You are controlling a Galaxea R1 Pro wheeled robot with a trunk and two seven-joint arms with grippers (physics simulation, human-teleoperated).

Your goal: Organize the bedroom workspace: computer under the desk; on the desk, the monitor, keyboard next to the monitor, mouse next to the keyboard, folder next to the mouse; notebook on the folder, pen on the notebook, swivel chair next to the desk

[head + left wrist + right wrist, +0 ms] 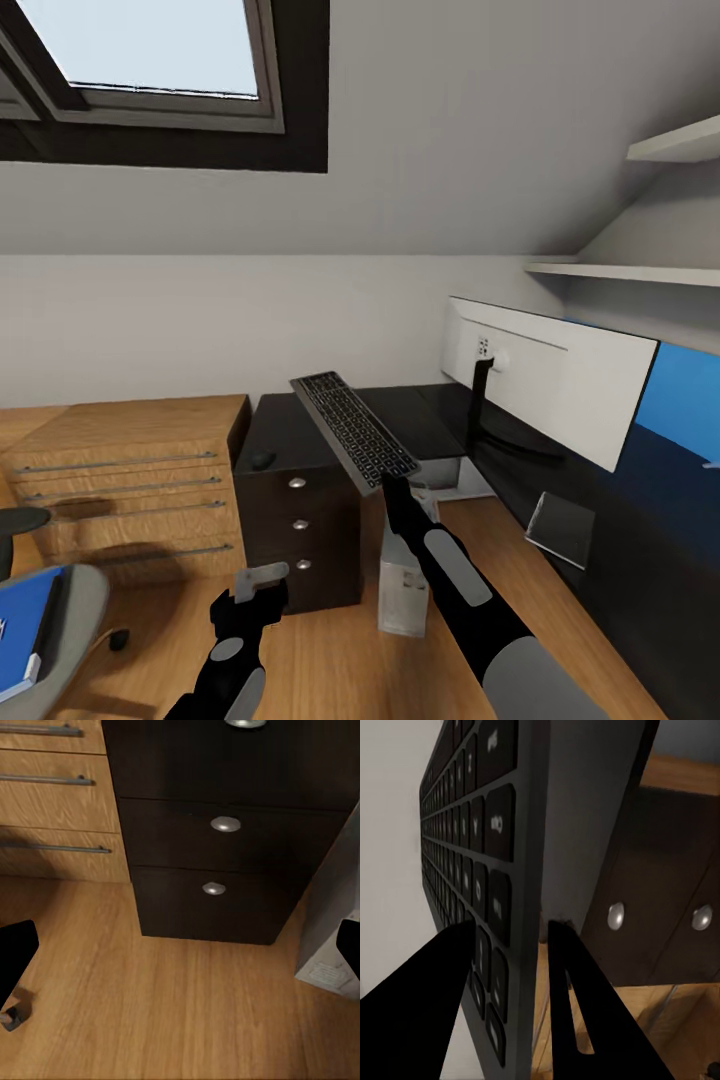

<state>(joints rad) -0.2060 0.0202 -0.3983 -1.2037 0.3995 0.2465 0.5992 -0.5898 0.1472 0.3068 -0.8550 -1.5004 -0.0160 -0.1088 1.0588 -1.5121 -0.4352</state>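
Right gripper (392, 487) clamped on the near end of the keyboard (353, 429), fingers (566, 975) pressed against both faces of the slim black board. Keyboard raised and tilted above the table (290, 430), far end pointing up toward the wall. Left gripper (255, 583) low over the wood floor (172, 1012), fingers spread wide and grasping nothing, facing the table's dark drawers (225, 832) with round silver knobs. Mouse (262, 460) lying on the glossy black top near its left edge. Monitor (560, 385) standing on the right wing of the table, white back turned to the room, black stand below. Computer (403, 585), a pale tower, upright on the floor just right of the drawers, beneath the right arm. Swivel chair (75, 620) at near left, blue folder (25, 625) lying flat on its seat. Light wood cabinet (130, 480) against the wall, left of the table. Small grey rectangle (560, 528), possibly the notebook, lying on the right wing of the table near the monitor.
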